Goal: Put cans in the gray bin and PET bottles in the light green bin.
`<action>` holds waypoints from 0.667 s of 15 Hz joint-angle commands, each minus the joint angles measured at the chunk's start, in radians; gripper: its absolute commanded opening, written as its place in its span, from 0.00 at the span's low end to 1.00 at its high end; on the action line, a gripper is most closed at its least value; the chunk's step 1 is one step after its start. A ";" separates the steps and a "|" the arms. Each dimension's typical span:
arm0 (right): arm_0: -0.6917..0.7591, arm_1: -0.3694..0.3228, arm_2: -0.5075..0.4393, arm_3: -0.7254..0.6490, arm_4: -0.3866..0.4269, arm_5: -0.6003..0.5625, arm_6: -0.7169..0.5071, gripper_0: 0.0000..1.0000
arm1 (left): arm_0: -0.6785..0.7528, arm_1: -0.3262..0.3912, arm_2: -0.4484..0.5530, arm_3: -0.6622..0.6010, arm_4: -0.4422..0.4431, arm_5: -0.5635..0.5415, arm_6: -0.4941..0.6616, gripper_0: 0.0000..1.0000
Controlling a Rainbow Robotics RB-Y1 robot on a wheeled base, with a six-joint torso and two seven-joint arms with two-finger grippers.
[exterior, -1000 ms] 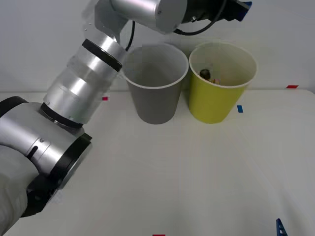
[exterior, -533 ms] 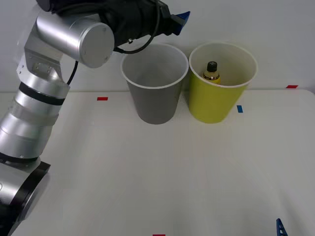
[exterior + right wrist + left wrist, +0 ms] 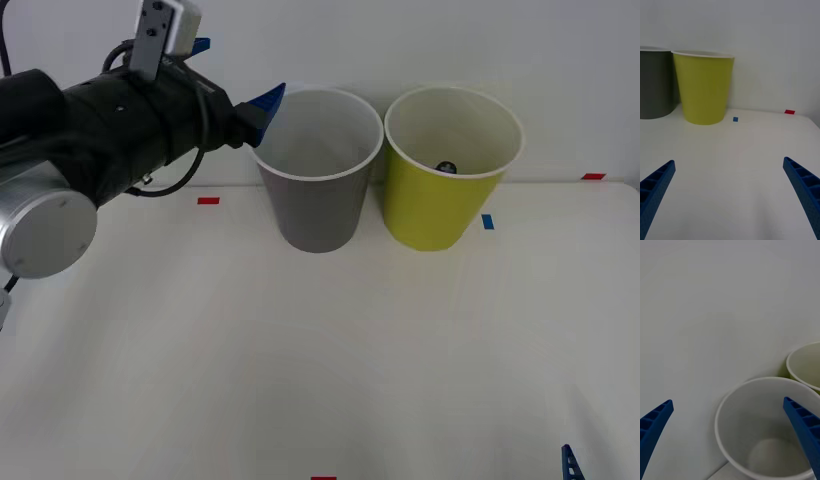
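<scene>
A pale surface [image 3: 330, 360] runs back to a plain white wall. In the front view, my left gripper [image 3: 235, 85] hangs raised just left of the gray bin [image 3: 318, 190], jaws apart and holding nothing. The light green bin [image 3: 440, 205] stands beside it on the right, and the PET bottle's black cap [image 3: 446, 167] peeks up inside it. In my right wrist view, my right gripper [image 3: 730, 195] sits low over the surface, jaws wide apart, facing both bins. My left wrist view looks down into the gray bin's pale inside.
</scene>
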 commanded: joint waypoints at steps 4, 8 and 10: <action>0.000 0.000 0.000 0.000 0.000 0.000 0.000 1.00 | 0.391 0.014 0.160 -0.304 -0.017 -0.001 0.005 1.00; 0.000 0.000 0.000 0.000 0.000 0.000 0.000 1.00 | 0.510 0.025 0.194 -0.359 -0.011 -0.001 0.005 1.00; 0.000 0.000 0.000 0.000 0.000 0.000 0.000 1.00 | 0.545 0.011 0.211 -0.378 -0.011 -0.001 0.003 1.00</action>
